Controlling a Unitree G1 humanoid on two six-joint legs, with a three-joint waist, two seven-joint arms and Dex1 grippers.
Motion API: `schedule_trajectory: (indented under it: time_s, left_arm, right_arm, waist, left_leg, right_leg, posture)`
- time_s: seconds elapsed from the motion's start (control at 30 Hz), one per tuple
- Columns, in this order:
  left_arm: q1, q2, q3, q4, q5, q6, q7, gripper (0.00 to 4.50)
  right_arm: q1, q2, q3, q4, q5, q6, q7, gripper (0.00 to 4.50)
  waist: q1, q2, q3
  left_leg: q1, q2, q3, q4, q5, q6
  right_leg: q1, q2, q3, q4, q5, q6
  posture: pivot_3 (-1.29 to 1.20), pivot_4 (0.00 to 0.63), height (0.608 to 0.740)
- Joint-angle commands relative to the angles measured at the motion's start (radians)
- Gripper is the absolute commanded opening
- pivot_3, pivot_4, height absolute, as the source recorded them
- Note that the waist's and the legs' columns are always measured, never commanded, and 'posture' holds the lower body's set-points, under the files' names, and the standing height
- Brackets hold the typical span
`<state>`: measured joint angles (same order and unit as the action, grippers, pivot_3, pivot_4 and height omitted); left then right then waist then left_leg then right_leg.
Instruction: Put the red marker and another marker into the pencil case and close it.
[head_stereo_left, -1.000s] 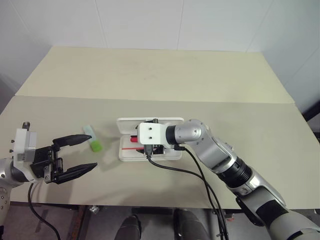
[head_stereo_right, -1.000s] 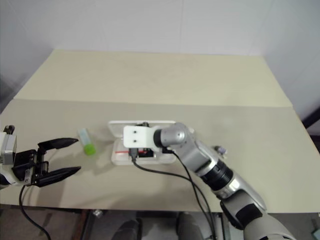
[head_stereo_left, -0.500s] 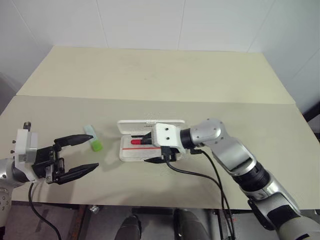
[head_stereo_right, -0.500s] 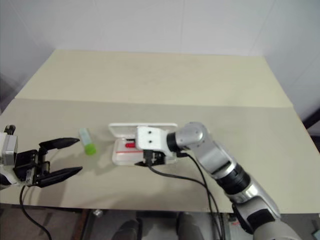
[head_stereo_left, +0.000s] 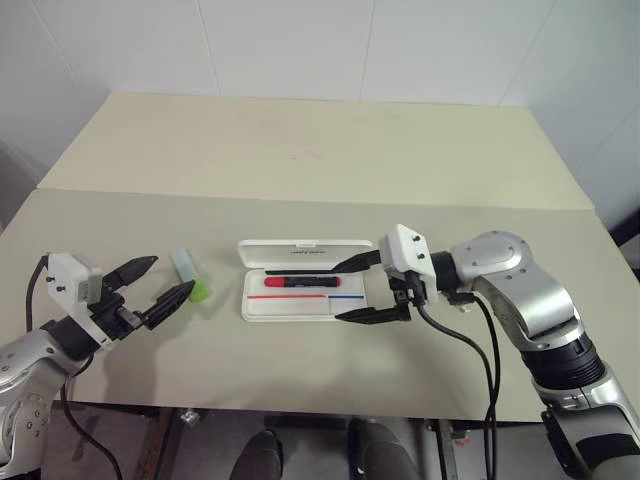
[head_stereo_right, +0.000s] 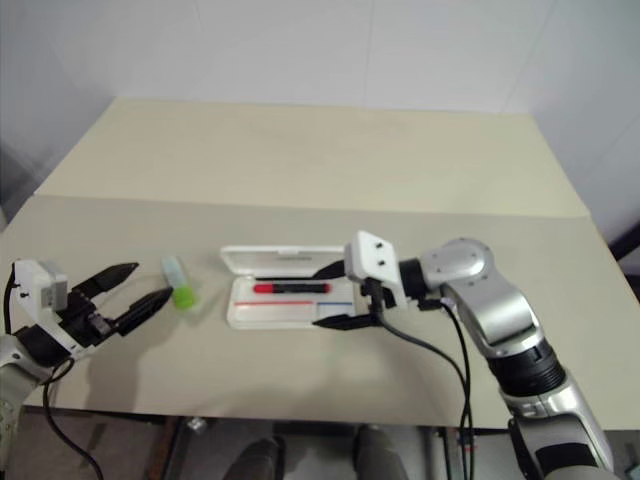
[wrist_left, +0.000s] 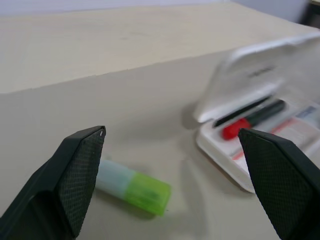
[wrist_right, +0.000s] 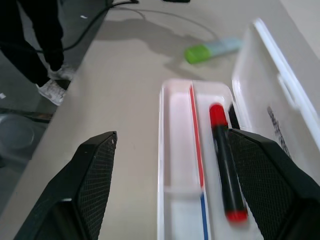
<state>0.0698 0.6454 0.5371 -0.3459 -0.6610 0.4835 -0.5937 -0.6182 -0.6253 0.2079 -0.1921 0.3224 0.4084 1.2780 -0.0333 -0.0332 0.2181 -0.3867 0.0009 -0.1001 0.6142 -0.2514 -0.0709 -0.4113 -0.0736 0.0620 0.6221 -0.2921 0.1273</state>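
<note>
The white pencil case (head_stereo_left: 258, 305) lies open near the table's front, its lid (head_stereo_left: 305, 252) folded back. The red marker (head_stereo_left: 300, 282) lies inside it, also seen as the red marker (wrist_right: 224, 165) in the right wrist view. The stubby green marker (head_stereo_left: 188, 275) lies on the table left of the case. My right gripper (head_stereo_left: 342, 293) hovers open just off the case's right end, pointing left along it, with nothing between its fingers. My left gripper (head_stereo_left: 168, 277) is open and empty just left of the green marker (wrist_left: 132, 185), its fingers pointing at it.
A black cable (head_stereo_left: 470, 350) runs from my right wrist over the table's front edge. A seam (head_stereo_left: 300, 200) crosses the table behind the case. In the right wrist view a person's dark trouser legs and pale shoe (wrist_right: 52, 87) stand on the floor beyond the table's edge.
My right gripper has drawn back to the right from over the case, uncovering the red marker lying inside. My left gripper has turned and moved closer to the green marker.
</note>
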Motion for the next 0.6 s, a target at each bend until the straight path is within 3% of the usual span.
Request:
schedule_trajectory:
  time_s: [0.03, 0.6]
  left_arm:
    - [-0.045, -0.044, -0.013, -0.05, 0.005, 0.049, 0.138, 4.5]
    - [-0.305, -0.206, -0.098, 0.044, 0.079, 0.293, 0.582, 4.5]
  right_arm:
    - [0.01, -0.021, -0.045, 0.071, 0.005, -0.112, 0.031, 4.47]
    - [0.046, 0.012, -0.156, 0.182, 0.117, -0.238, 0.062, 4.47]
  waist:
    - [0.004, 0.0, 0.0]
    - [0.005, -0.001, 0.0]
  left_leg:
    - [0.0, 0.0, 0.0, 0.0, 0.0, 0.0]
    - [0.0, -0.001, 0.0, 0.005, 0.0, 0.0]
  right_leg:
    - [0.0, 0.0, 0.0, 0.0, 0.0, 0.0]
    - [0.002, 0.0, 0.0, 0.002, 0.001, 0.003]
  posture:
    - [0.0, 0.15, 0.74]
    - [0.0, 0.15, 0.74]
